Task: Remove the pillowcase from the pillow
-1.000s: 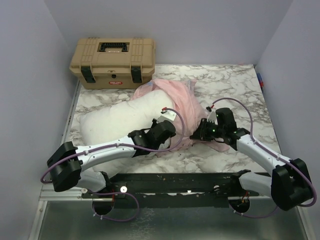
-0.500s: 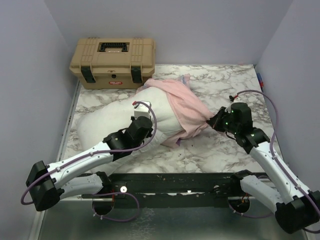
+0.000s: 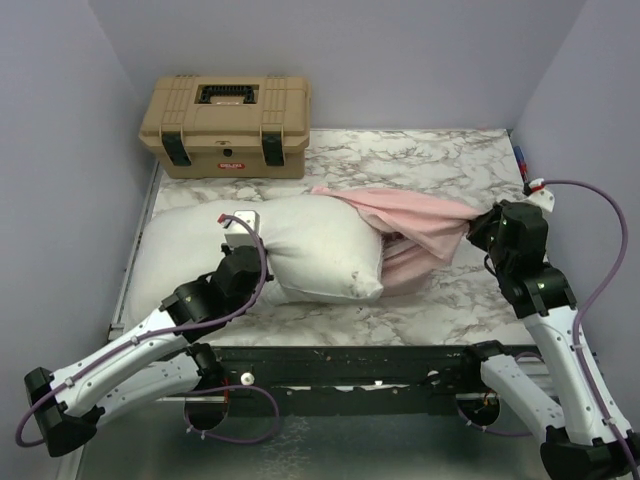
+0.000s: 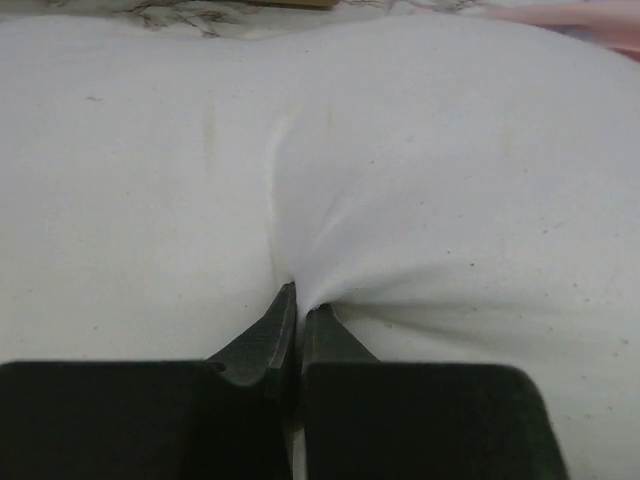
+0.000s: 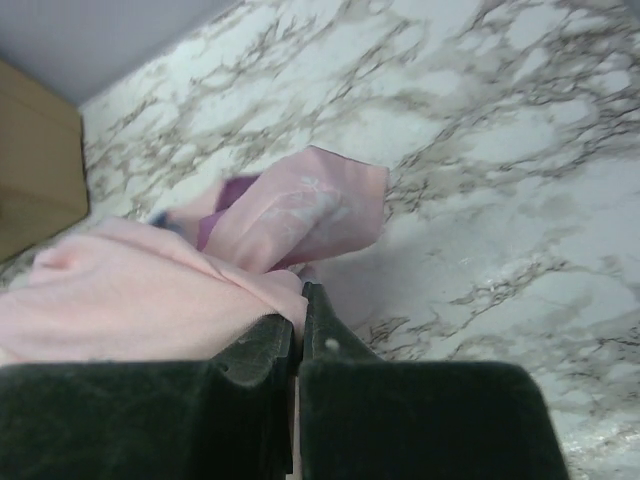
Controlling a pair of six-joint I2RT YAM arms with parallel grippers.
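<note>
The pillowcase is stretched in a pale pink band from the right gripper leftward to the pillow. In the top view its far end lies over the pillow's far right corner, and loose folds sag onto the table below the band. The right gripper's jaws are pressed together on an edge of this fabric. In the right wrist view, pink cloth bunches left of the fingertips, and a flap with a little purple showing lies on the marble just ahead of them.

The pillow lies flat and lengthwise to the left of that gripper, with most of its white surface bare. The left gripper meets it from the near side, around its middle. In the left wrist view its jaws are closed tight on a small pinch of the white cover, and creases fan out from the tips.

Beyond the left gripper, past the pillow, a tan toolbox sits in the far left corner of the table, lid down.
</note>
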